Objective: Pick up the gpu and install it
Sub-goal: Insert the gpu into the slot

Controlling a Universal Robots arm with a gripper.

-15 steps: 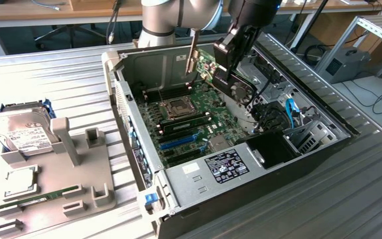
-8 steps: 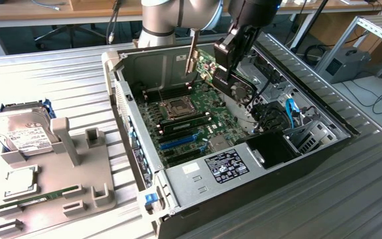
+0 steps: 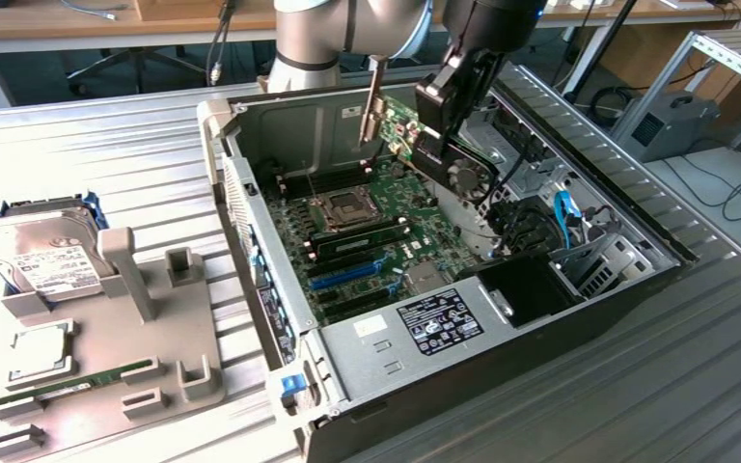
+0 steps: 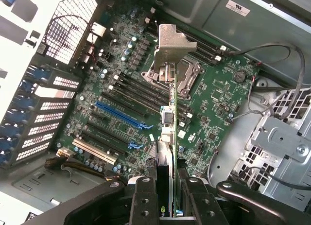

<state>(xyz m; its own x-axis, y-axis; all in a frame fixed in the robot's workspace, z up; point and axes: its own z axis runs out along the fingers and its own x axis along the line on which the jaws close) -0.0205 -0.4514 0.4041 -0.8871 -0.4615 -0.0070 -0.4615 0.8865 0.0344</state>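
Note:
My gripper hangs over the open computer case, shut on the gpu. The card is held edge-down above the motherboard, its black fan facing the exterior view's right and its silver end bracket pointing away from the gripper. In the wrist view the gpu runs edge-on from between the black fingers, with the bracket at its far end over the processor socket. The blue expansion slot lies to one side of the card, apart from it.
A grey fixture at the exterior view's left holds a hard drive, a processor chip and a memory stick. Inside the case are drive cages, loose cables and a blue cable. The case walls surround the board.

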